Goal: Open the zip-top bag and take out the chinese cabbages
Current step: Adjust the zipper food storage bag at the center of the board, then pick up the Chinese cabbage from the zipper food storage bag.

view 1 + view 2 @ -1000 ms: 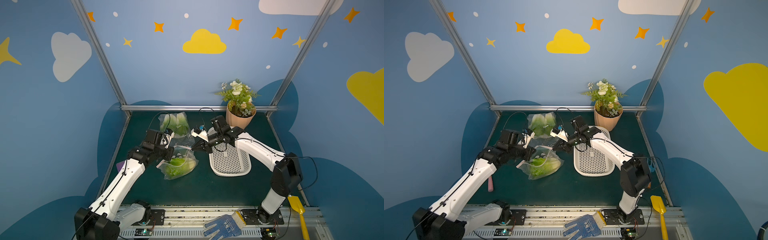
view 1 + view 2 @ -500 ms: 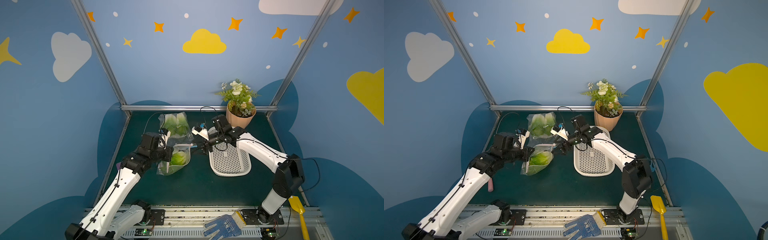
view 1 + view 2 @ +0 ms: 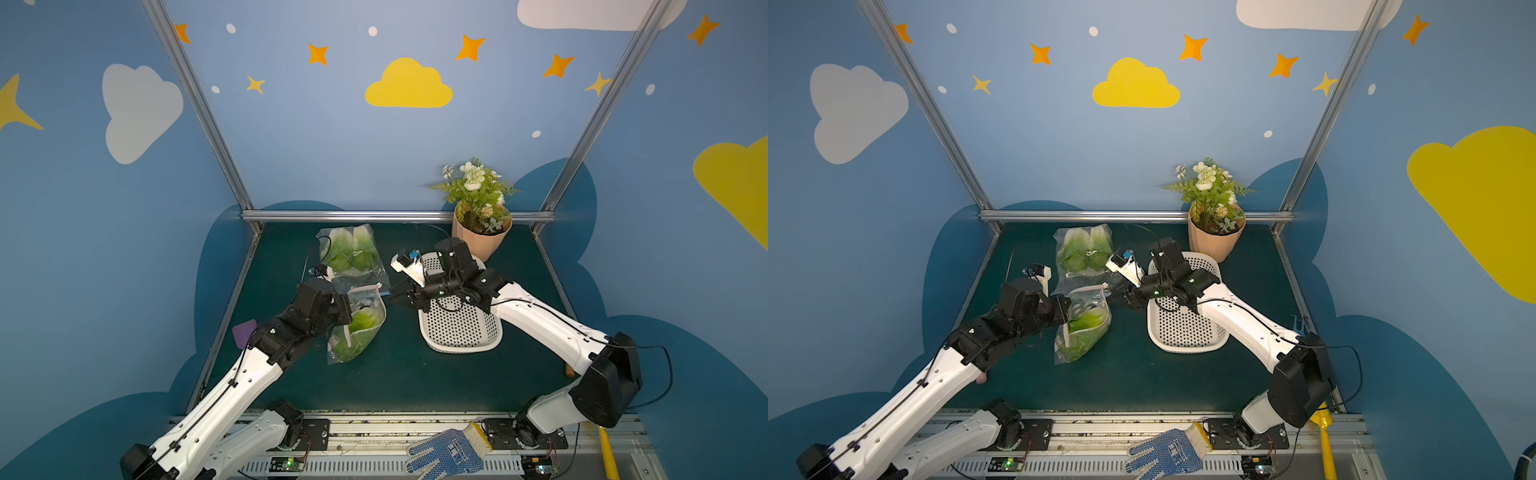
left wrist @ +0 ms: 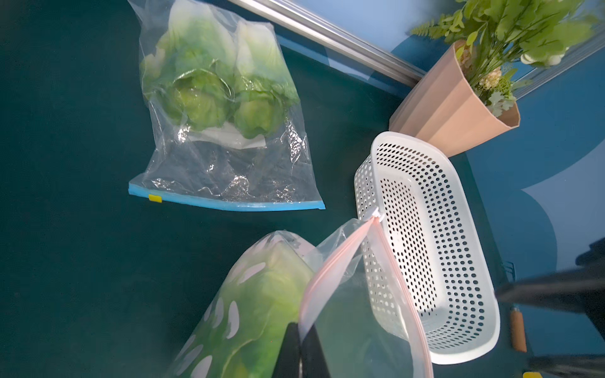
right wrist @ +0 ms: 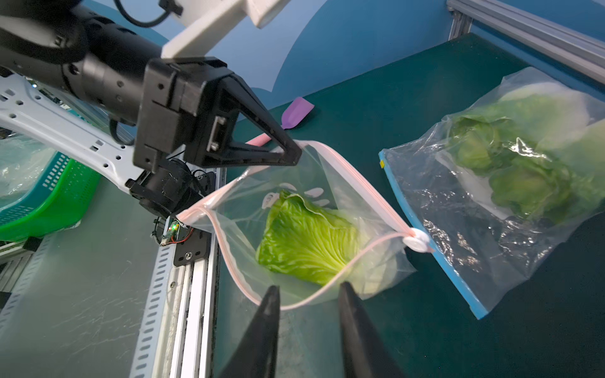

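Since a second earlier the left gripper (image 5: 293, 153) had drawn back, standing the pink-zip bag (image 3: 361, 328) upright, clamped on one rim; the right gripper (image 5: 307, 289), jaws apart, hovered at the opposite rim. Its mouth gaped, yet a chinese cabbage (image 5: 307, 248) lay inside, others sat in the blue-sealed bag (image 3: 351, 253), and no lettering was readable.

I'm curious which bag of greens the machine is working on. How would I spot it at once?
Find the white perforated basket on the green table. Just left of it, the left gripper holds up a clear bag with a cabbage inside. Its zip strip is pink and gapes open, while the other bag behind it has a blue strip and lies flat.
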Controlling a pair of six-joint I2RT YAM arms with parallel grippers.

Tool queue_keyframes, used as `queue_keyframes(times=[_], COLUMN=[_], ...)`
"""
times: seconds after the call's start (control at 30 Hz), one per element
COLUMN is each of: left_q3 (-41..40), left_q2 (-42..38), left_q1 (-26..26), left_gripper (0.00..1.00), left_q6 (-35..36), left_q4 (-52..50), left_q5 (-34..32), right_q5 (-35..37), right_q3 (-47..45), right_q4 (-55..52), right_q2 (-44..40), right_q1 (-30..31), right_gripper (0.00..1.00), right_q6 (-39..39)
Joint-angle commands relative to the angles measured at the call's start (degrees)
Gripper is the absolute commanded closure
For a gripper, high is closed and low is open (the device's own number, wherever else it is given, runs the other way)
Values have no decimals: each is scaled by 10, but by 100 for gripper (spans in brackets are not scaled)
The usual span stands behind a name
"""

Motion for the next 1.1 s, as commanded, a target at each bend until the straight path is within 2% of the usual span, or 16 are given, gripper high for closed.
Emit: queue_keyframes(times=[0.0, 0.1, 0.33, 0.5, 0.57, 0.67, 0.8, 0.97, 1.07], left_q3=[-16, -20, -35, -51, -56, -64, -77, -102, -109], left_q2=[-1, 10, 17, 7, 5, 0, -20, -59, -73], left_q1=[-13, -37, -93, -118, -124, -127, -128, -130, -129], left_gripper=[95, 95, 95, 95, 95, 95, 95, 95, 95], left_q6=[-52, -64, -94, -109, -111, -113, -120, -121, -120], left_q4=[68, 84, 126, 158, 162, 156, 152, 156, 150], left_q5=[-31, -42, -70, -81, -84, -83, -79, -91, -98], right_q5=[26, 43, 131, 146, 145, 138, 141, 155, 169], right_q3=[-13, -12, 14, 8, 0, -5, -9, -21, -32], right_q4=[19, 10, -27, -9, 5, 11, 1, 8, 17], right_q2=[-16, -9, 12, 29, 39, 58, 82, 101, 104], right_q1=[29, 46, 79, 86, 89, 96, 107, 125, 140], right_gripper=[82, 85, 91, 93, 83, 78, 64, 57, 45], right_q6=[19, 22, 21, 36, 44, 52, 54, 63, 65])
